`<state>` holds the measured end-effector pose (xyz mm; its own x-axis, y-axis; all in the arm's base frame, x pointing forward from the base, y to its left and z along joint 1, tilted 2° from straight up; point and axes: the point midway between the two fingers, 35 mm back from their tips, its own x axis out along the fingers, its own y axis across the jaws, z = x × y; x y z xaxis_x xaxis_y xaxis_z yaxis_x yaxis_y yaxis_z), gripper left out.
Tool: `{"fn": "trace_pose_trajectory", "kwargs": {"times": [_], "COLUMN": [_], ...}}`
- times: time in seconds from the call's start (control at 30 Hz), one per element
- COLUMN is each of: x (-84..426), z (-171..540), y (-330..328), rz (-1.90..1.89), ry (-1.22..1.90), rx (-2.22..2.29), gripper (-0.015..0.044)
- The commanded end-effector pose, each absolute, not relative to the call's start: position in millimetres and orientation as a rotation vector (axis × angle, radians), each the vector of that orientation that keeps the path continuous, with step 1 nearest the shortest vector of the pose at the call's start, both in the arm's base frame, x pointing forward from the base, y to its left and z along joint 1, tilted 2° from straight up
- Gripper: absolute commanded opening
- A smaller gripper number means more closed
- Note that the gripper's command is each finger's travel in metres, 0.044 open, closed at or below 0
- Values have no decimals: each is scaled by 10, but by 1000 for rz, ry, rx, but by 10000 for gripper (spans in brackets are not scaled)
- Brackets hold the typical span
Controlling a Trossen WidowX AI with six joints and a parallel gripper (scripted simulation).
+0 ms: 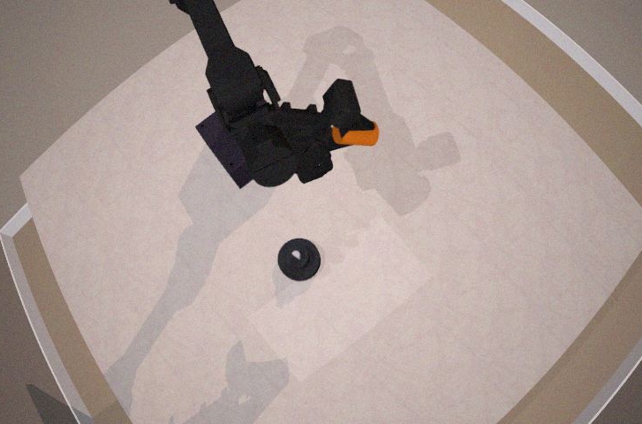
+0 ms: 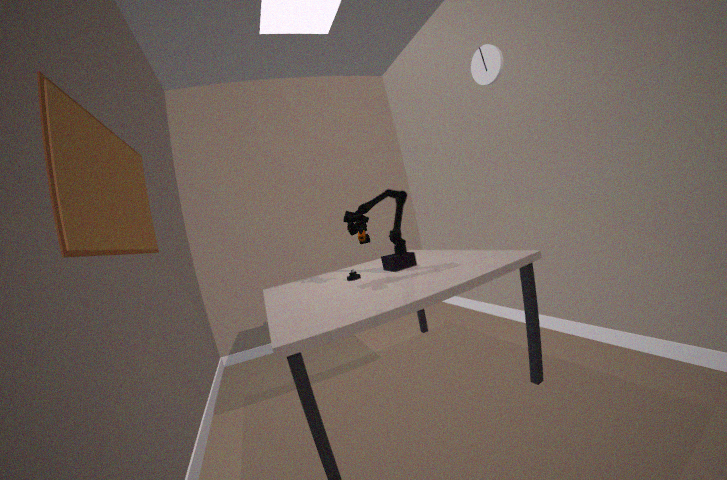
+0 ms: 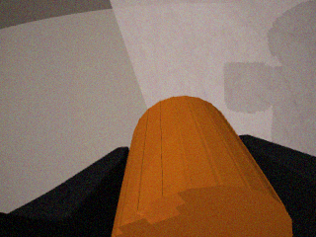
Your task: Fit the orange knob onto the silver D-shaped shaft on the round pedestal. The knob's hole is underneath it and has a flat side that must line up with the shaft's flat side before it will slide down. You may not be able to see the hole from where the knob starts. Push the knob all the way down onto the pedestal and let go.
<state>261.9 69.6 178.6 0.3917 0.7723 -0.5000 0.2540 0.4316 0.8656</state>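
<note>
The orange knob (image 1: 362,134) (image 2: 361,236) (image 3: 183,158) is held high above the table, tilted well over in the top view. My gripper (image 1: 353,131) (image 2: 362,237) (image 3: 184,153) is shut on it, with a dark finger on each side in the wrist view. The knob's hole does not show in any view. The dark round pedestal (image 1: 307,274) (image 2: 353,277) stands on the table, below and to the left of the knob in the top view. The small silver shaft (image 1: 296,254) stands up from its middle. The shaft's flat side is too small to make out clearly.
The arm's dark base block (image 1: 219,149) (image 2: 398,261) sits on the pale table (image 1: 506,239) (image 2: 318,316), up and left of the pedestal in the top view. Shadows of the arm lie across the table. The table's edge shows in the top and exterior views.
</note>
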Motion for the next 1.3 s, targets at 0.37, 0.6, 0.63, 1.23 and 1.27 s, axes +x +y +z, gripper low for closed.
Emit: {"fn": "trace_pose_trajectory", "kwargs": {"times": [0.37, 0.6, 0.63, 1.23, 1.27], "x": [2624, 2624, 2624, 2640, 2643], "z": [1792, 1792, 1792, 1662, 1642], "y": [696, 696, 696, 731, 738], "rz": [433, 433, 433, 367, 348], "ry": [1164, 1164, 1164, 1207, 1219], "rx": [1115, 1115, 1115, 1048, 1032], "gripper": [0, 0, 0, 0, 0]}}
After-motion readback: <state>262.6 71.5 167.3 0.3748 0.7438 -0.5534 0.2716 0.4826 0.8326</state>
